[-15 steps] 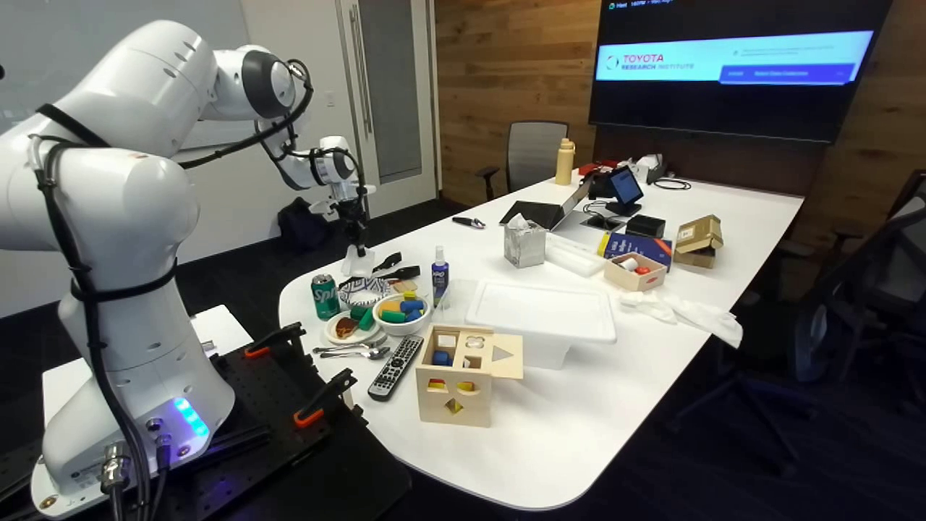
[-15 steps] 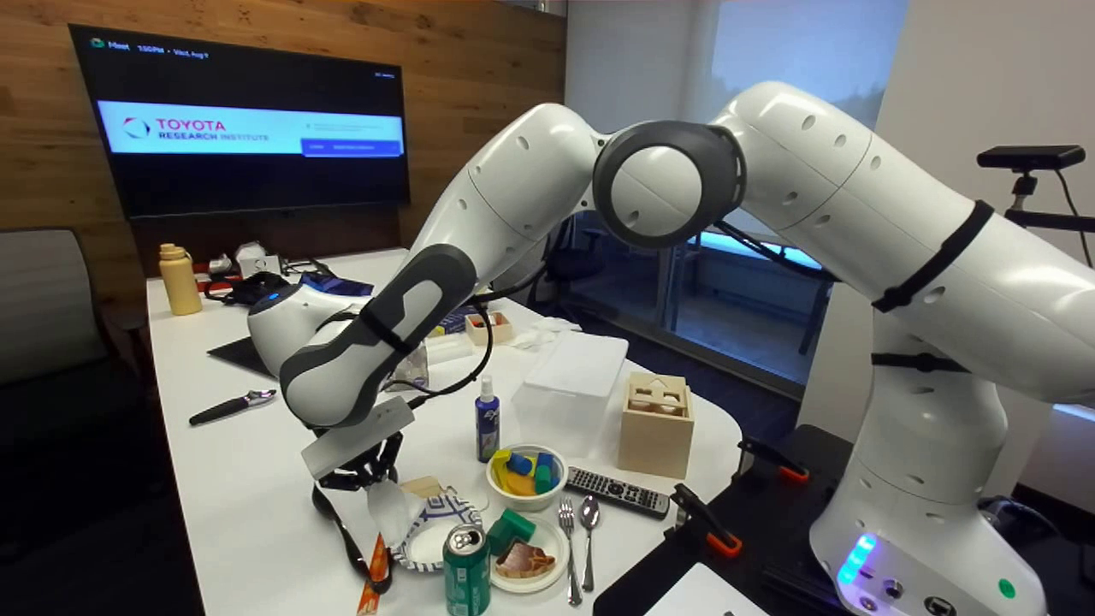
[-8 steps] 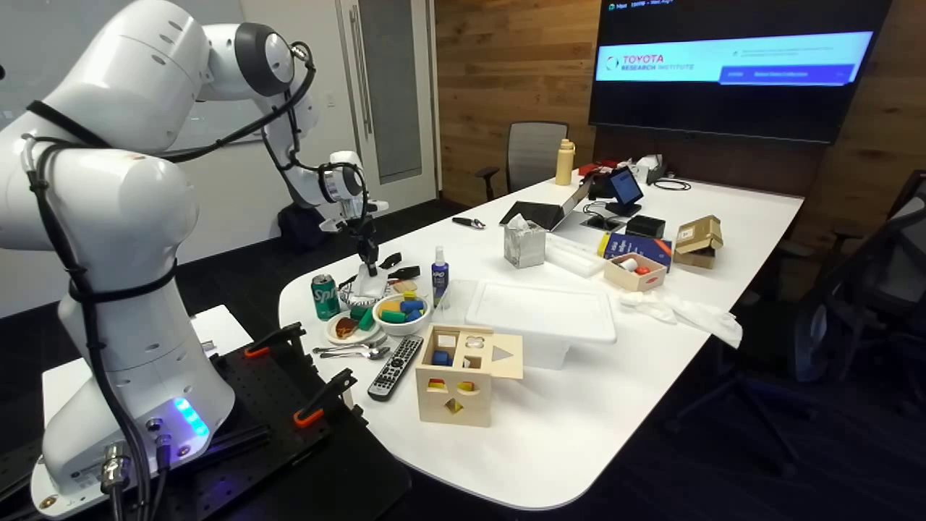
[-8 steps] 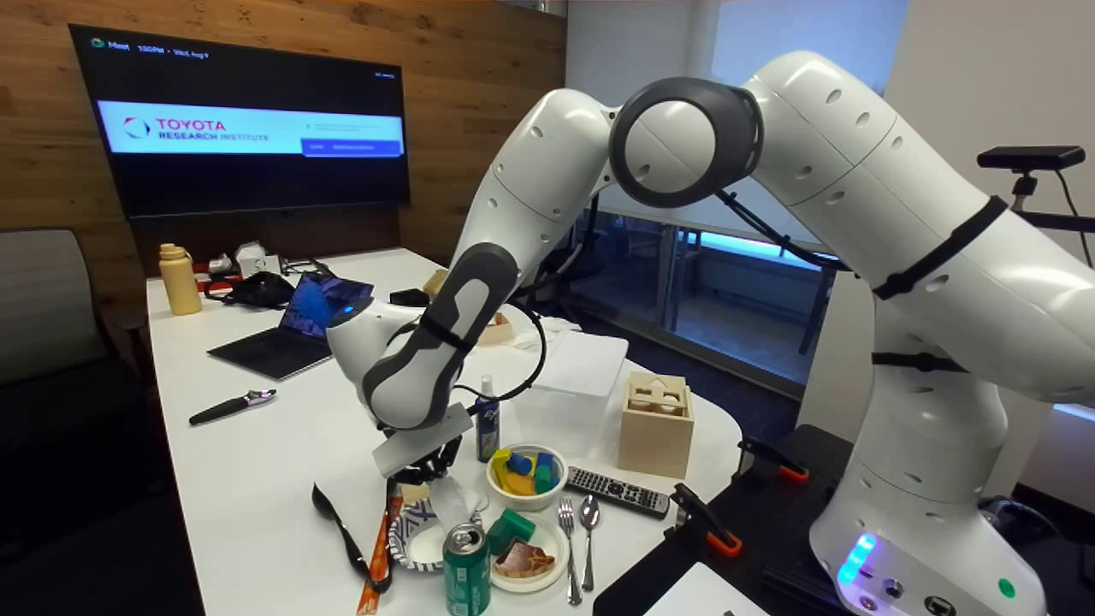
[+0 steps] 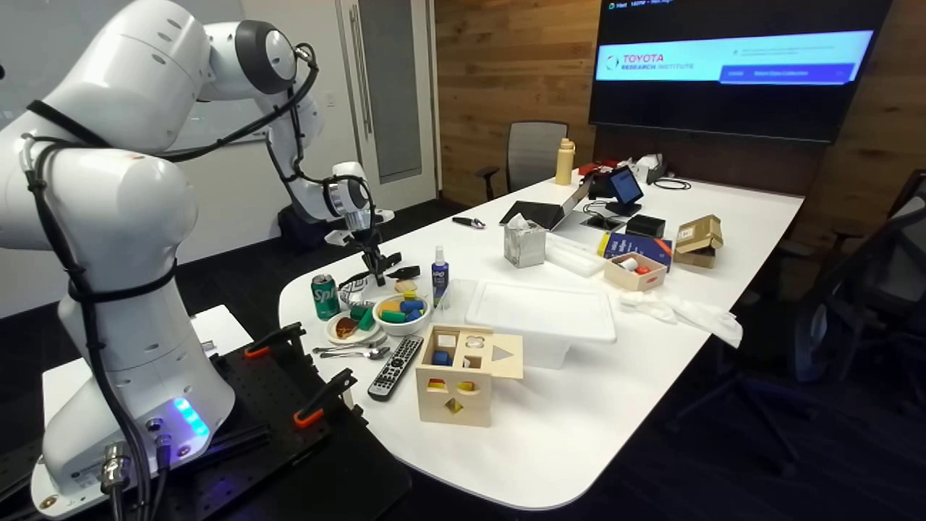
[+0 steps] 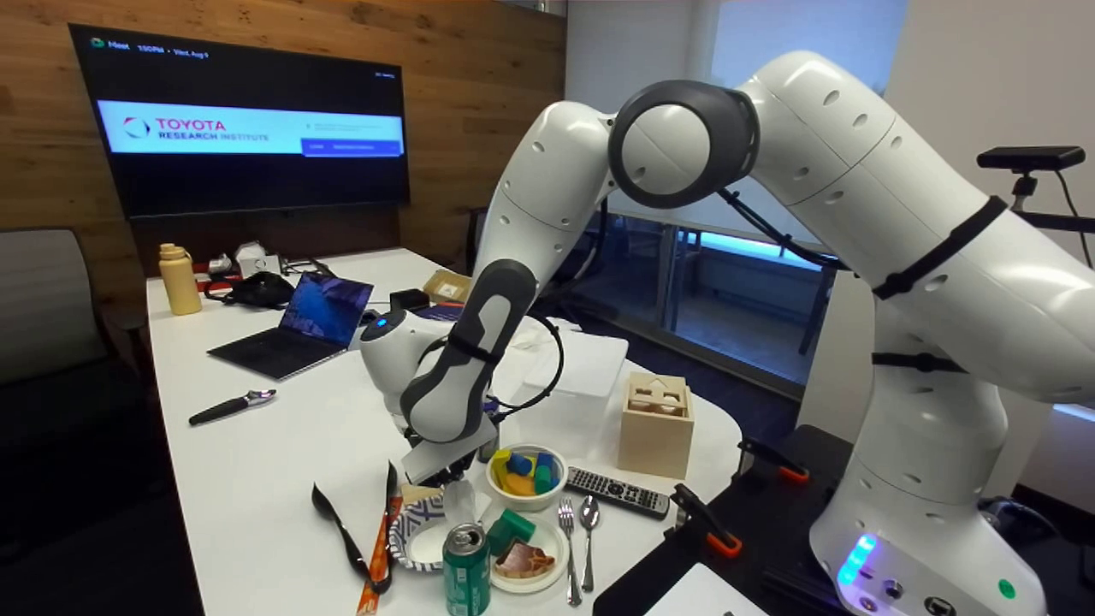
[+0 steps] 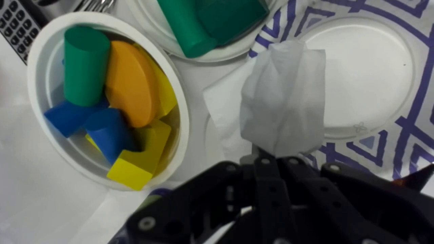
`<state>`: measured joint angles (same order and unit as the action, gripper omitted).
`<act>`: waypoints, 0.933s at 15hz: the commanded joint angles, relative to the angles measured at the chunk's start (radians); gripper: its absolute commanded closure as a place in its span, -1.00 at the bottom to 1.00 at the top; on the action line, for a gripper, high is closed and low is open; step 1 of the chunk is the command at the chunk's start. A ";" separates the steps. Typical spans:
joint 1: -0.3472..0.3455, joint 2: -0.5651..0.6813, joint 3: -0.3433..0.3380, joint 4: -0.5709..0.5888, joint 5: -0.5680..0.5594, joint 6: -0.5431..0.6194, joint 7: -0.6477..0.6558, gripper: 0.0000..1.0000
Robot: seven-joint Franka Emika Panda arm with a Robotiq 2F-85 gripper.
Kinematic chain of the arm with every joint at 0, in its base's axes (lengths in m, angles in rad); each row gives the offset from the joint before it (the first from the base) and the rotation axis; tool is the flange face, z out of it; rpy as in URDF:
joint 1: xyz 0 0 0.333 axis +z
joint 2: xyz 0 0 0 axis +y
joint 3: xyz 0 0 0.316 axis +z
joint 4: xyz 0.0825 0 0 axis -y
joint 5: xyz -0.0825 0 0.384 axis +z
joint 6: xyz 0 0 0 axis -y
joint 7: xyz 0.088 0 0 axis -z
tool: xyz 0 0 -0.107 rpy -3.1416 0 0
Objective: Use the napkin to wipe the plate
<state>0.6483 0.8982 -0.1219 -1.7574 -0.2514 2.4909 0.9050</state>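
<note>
Yellow bottle [image 6: 180, 282] at the far left of the table [image 6: 257, 479] in an exterior view, upright; then a black-handled tool [image 6: 231, 407], lying flat, and the laptop [image 6: 328, 310], open. Next come a black utensil [image 6: 346, 537], an orange strip [image 6: 384, 535] beside it, and the patterned plate [image 6: 426, 547]. Over its right side hangs the napkin [image 6: 460, 505], white and crumpled; whether it touches the plate cannot be told. From the wrist view, the gripper [image 7: 278, 162] is clenched on the napkin. Just in front of the patterned plate stands the can [image 6: 467, 573], upright. Further right, the white plate [image 6: 559, 547] bears green blocks [image 6: 511, 530] and a steak [image 6: 524, 561]; behind it, the bowl [image 6: 530, 503] holds coloured blocks [image 6: 519, 464]. Fork [image 6: 571, 552], spoon [image 6: 588, 547] and remote [image 6: 618, 493] lie beyond, then the wooden box [image 6: 654, 441].
</note>
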 commanded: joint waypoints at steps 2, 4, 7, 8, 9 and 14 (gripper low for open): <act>-0.012 -0.028 0.043 -0.020 0.000 -0.009 -0.061 0.99; -0.021 -0.016 0.068 -0.004 0.010 -0.020 -0.100 0.99; -0.026 0.008 0.091 0.028 0.014 -0.023 -0.159 0.99; -0.026 0.021 0.094 0.047 0.014 -0.025 -0.174 0.99; -0.029 0.033 0.097 0.063 0.015 -0.019 -0.192 0.99; -0.068 0.106 0.147 0.160 0.044 0.000 -0.336 0.99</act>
<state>0.6154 0.9569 -0.0154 -1.6692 -0.2388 2.4924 0.6668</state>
